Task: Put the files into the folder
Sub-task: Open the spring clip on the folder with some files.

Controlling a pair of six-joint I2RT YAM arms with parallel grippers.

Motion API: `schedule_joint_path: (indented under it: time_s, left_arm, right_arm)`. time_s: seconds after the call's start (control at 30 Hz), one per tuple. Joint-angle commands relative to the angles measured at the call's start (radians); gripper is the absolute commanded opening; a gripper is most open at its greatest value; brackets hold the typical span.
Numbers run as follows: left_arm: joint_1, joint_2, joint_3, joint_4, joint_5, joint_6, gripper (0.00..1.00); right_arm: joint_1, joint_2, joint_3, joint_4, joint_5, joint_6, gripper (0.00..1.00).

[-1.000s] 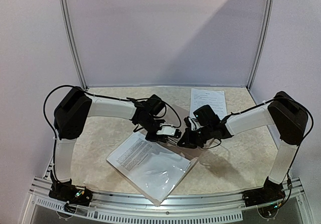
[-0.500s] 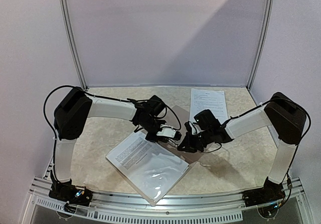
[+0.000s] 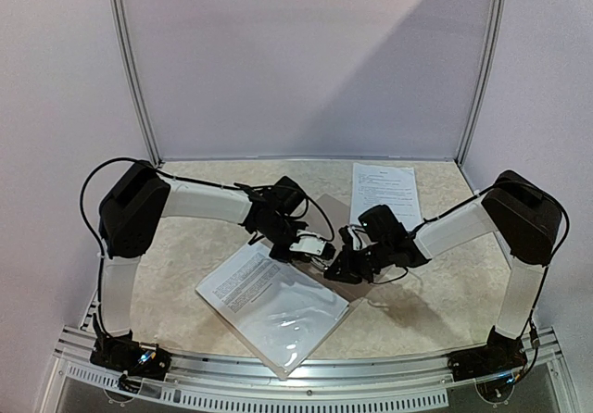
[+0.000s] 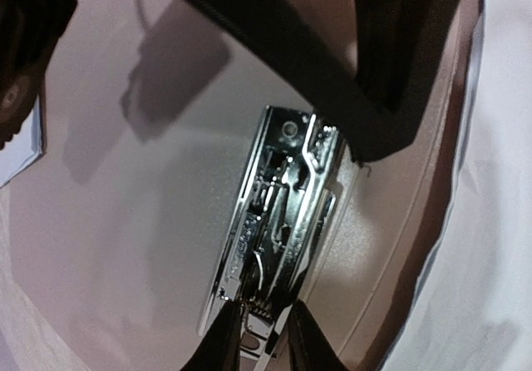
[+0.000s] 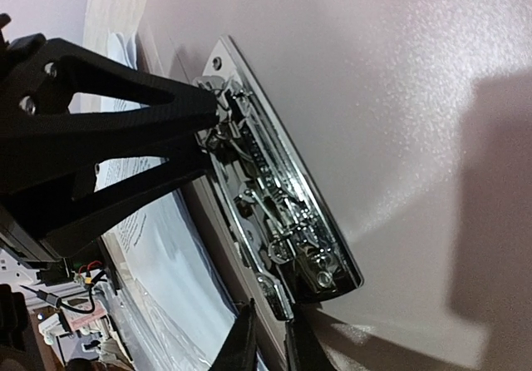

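The tan folder lies open mid-table, one cover flat under the grippers. Its near half holds a printed sheet under a clear sleeve. Another printed sheet lies at the back right. A shiny metal clip sits on the inside of the cover; it also shows in the right wrist view. My left gripper is shut on one end of the clip. My right gripper is slightly open at the clip's other end, by the folder's spine.
The marbled table is walled at the back and sides by white panels. A metal rail runs along the near edge, and the folder's near corner reaches it. The two arms meet at the centre, fingers almost touching.
The right gripper has moved a little lower. The folder's near half has slid slightly left. The left arm has hardly moved.
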Motion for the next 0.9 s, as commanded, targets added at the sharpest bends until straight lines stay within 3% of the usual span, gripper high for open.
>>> schedule_joint_path:
  time_s: [0.0,0.27,0.87]
  left_arm:
    - [-0.012,0.071,-0.073,-0.074,-0.074,0.025,0.22]
    - [-0.014,0.065,-0.08,-0.073,-0.07,0.024,0.22]
    - [-0.016,0.063,-0.079,-0.068,-0.067,0.025,0.22]
  right_arm:
    - [-0.01,-0.019,-0.004,-0.024,0.016,-0.027,0.16]
    - [-0.015,-0.089,-0.03,0.018,0.09,0.02,0.12]
    - [-0.018,-0.008,-0.009,-0.036,0.032,0.049,0.16]
